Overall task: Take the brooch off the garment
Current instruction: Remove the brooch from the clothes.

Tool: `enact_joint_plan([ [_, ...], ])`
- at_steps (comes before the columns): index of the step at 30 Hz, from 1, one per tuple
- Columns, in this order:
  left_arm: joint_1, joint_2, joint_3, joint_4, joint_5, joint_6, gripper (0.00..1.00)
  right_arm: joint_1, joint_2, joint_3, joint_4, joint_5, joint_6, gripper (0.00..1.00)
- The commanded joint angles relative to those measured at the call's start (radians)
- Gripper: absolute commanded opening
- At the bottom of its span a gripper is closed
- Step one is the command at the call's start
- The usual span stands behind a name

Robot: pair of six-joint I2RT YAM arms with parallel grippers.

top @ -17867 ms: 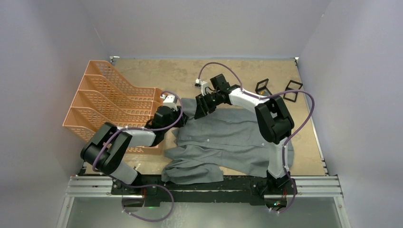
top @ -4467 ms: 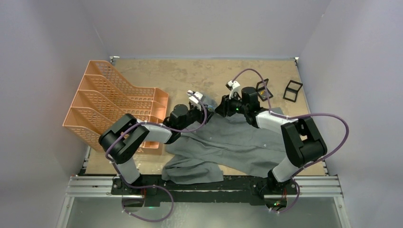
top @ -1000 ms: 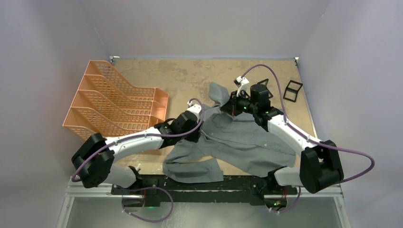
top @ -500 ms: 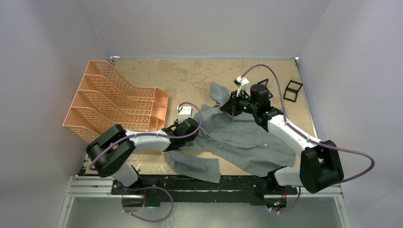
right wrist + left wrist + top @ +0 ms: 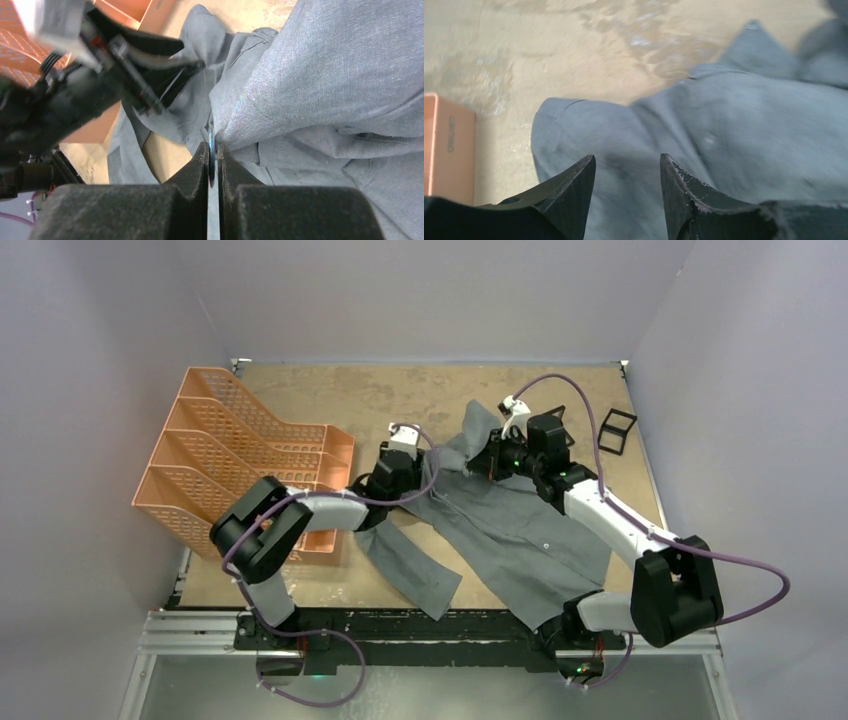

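Table (image 5: 400,400) of worn brown board carries the garment (image 5: 520,530), which we see spread slantwise from the far middle to the near right edge. At the left stands an orange filing rack (image 5: 230,460). Our left gripper (image 5: 627,159) hangs over grey cloth, jaws parted. Our right gripper (image 5: 212,150) is clamped on a fold of the garment, a thin pale disc (image 5: 211,142) edge-on between its tips; whether that is the brooch we cannot tell

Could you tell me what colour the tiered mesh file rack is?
The file rack is orange, best seen in the top external view.
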State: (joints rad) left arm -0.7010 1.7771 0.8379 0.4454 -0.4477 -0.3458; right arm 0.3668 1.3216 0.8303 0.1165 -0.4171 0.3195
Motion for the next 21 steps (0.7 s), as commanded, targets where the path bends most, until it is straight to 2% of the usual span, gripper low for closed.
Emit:
enact_joint_plan([
  [1, -0.120, -0.119, -0.124, 0.307, 0.077, 0.356, 0.51, 0.006, -0.014, 0.070, -0.038, 0.054, 0.058, 0.00],
  [4, -0.219, -0.150, -0.235, 0.476, 0.078, 0.526, 0.54, 0.006, 0.002, 0.082, -0.050, 0.060, 0.081, 0.00],
  [10, -0.266, -0.138, -0.346, 0.691, 0.160, 0.630, 0.55, 0.006, 0.025, 0.100, -0.076, 0.060, 0.103, 0.00],
  [15, -0.286, -0.078, -0.338, 0.844, 0.206, 0.695, 0.56, 0.007, 0.034, 0.109, -0.093, 0.060, 0.122, 0.01],
  [21, -0.286, -0.001, -0.277, 0.932, 0.305, 0.702, 0.57, 0.009, 0.037, 0.112, -0.102, 0.057, 0.138, 0.01],
])
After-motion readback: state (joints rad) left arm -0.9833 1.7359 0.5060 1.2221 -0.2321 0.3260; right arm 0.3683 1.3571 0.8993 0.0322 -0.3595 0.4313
